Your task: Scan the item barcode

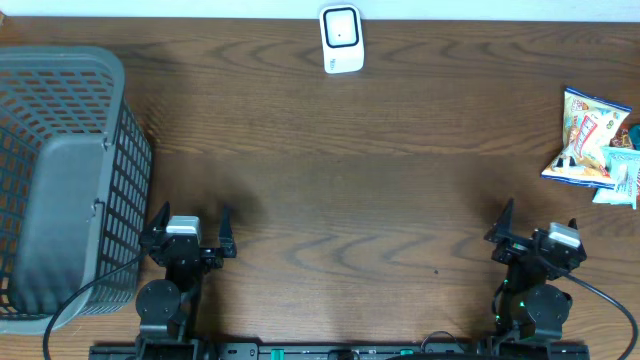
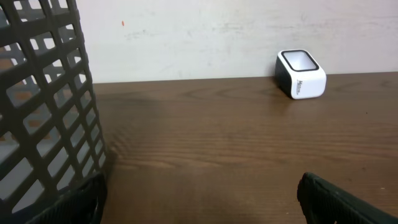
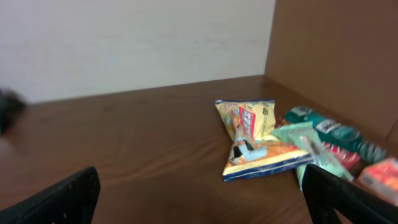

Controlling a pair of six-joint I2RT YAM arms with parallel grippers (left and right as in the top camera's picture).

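The snack bag (image 1: 588,140) is lying on the table's (image 1: 330,190) right side, ahead and right of the nearer right gripper (image 1: 537,222), while it and the left gripper (image 1: 194,217) are standing wide open, holding nothing.

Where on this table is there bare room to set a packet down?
The table is bare between the basket and the snack packets, in front of the scanner. Crowded only at the right edge, where packets pile up.
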